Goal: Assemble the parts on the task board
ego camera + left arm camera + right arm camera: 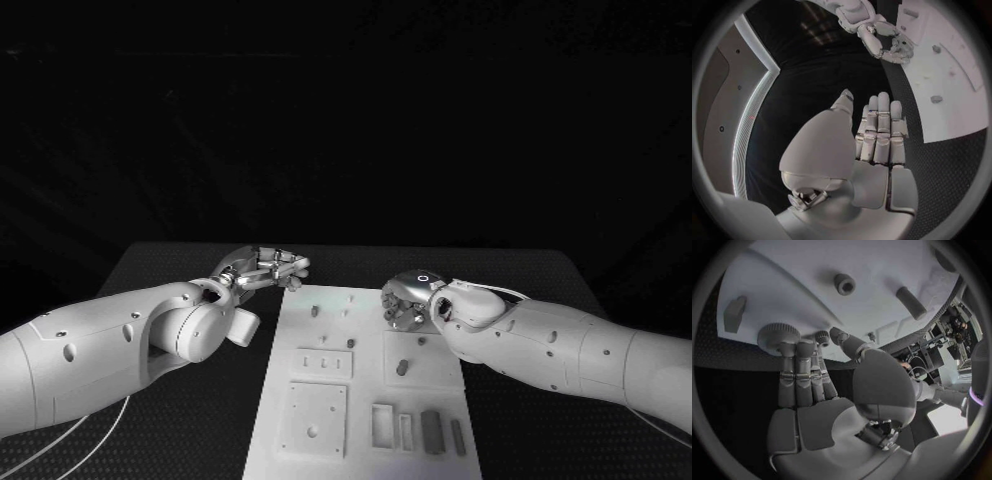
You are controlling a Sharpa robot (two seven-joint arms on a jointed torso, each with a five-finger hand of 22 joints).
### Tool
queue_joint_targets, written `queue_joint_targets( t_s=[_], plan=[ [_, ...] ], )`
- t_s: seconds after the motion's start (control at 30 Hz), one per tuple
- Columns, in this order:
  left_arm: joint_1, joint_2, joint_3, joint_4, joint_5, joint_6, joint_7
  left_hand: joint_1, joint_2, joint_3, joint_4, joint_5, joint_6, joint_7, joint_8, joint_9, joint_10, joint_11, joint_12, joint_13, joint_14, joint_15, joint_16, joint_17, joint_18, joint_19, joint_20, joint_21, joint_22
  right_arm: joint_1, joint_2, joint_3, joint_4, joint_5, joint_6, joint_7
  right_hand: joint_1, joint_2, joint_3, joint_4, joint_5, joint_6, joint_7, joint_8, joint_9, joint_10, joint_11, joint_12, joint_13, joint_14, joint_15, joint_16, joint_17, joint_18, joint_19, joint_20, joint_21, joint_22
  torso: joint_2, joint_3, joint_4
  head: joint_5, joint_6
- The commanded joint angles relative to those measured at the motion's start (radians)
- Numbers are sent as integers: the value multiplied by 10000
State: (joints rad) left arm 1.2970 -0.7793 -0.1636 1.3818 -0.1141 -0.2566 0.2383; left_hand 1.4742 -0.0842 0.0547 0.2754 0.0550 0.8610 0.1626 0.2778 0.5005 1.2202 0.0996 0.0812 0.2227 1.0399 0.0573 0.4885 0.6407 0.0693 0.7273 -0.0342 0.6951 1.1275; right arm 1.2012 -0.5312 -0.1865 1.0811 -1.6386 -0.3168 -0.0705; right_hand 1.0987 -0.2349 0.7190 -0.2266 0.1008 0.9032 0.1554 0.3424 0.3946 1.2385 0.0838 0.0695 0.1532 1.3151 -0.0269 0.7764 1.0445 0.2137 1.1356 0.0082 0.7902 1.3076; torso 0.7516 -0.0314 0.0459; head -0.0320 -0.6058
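Observation:
The white task board (361, 400) lies in the middle of the table. Small grey parts stand on it, among them a peg (315, 311) and another peg (402, 368). My left hand (267, 268) hovers off the board's far left corner; its fingers (879, 130) are straight and hold nothing. My right hand (408, 300) is over the board's far right area. Its fingertips (798, 352) and thumb are still open around a small knurled part (778, 334) on the board (792, 270). A ring-shaped part (844, 284) and a short cylinder (911, 302) stand in front of it, nearer the board's front edge.
Long grey pieces (433, 432) lie next to empty slots near the board's front edge, beside a square recessed plate (315, 420). A wedge-shaped block (734, 312) sits at the board's edge. Black table (548, 280) lies on both sides of the board.

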Motion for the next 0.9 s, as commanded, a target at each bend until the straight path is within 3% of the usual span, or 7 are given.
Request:
queue_joint_targets(
  t_s=[0.03, 0.5, 0.67, 0.9],
  plan=[
    [5, 24, 7, 6, 63, 158, 79, 106, -18, -31, 83, -5, 20, 57, -39, 13, 47, -3, -55, 15, 48, -7, -39, 18, -87, 1, -85, -47, 15, -65, 51, -26, -30, -108, 203, 78, -7, 109, 18, -28, 18, 107, 0, 46, 16, 100, 2, 31, -6, -49, -13, 83, 8, 481, -29, -36, 90, 254, 81, -24, 102, -100, 41],
    [6, 58, 7, -22, 141, 164, 38, 132, 7, -85, 127, -4, 17, 66, -46, 21, 49, 2, -68, 25, 50, -5, -40, 24, -91, 6, -84, -45, 21, -96, 100, -27, -9, -199, 531, 33, -128, 461, 153, 46, -219, 387, -111, 157, 84, 431, -100, 83, 75, -99, -108, 447, -60, 481, -111, -92, 462, 235, 124, -38, 103, -112, 47],
    [6, 66, 8, -23, 143, 175, 30, 142, 17, -94, 128, -3, 17, 67, -47, 23, 50, 4, -71, 27, 50, -6, -40, 25, -91, 7, -85, -45, 23, -100, 104, -27, 16, -427, 358, -57, 208, 792, 386, -323, -278, 821, -296, 353, 194, 932, -288, 261, 259, -43, -292, 818, -7, 481, -30, -189, 836, 254, 145, -29, 101, -117, 53],
    [6, 71, 8, -33, 143, 175, 28, 152, 21, -104, 128, -4, 15, 68, -49, 24, 50, 5, -73, 29, 50, -6, -40, 27, -90, 7, -86, -45, 24, -101, 80, -26, 74, -490, -126, -217, 416, 954, 668, -530, -431, 1153, -422, 473, 288, 1284, -441, 358, 457, -24, -439, 1101, -7, 481, 25, -264, 1149, 236, 156, -36, 111, -116, 92]
  ],
)
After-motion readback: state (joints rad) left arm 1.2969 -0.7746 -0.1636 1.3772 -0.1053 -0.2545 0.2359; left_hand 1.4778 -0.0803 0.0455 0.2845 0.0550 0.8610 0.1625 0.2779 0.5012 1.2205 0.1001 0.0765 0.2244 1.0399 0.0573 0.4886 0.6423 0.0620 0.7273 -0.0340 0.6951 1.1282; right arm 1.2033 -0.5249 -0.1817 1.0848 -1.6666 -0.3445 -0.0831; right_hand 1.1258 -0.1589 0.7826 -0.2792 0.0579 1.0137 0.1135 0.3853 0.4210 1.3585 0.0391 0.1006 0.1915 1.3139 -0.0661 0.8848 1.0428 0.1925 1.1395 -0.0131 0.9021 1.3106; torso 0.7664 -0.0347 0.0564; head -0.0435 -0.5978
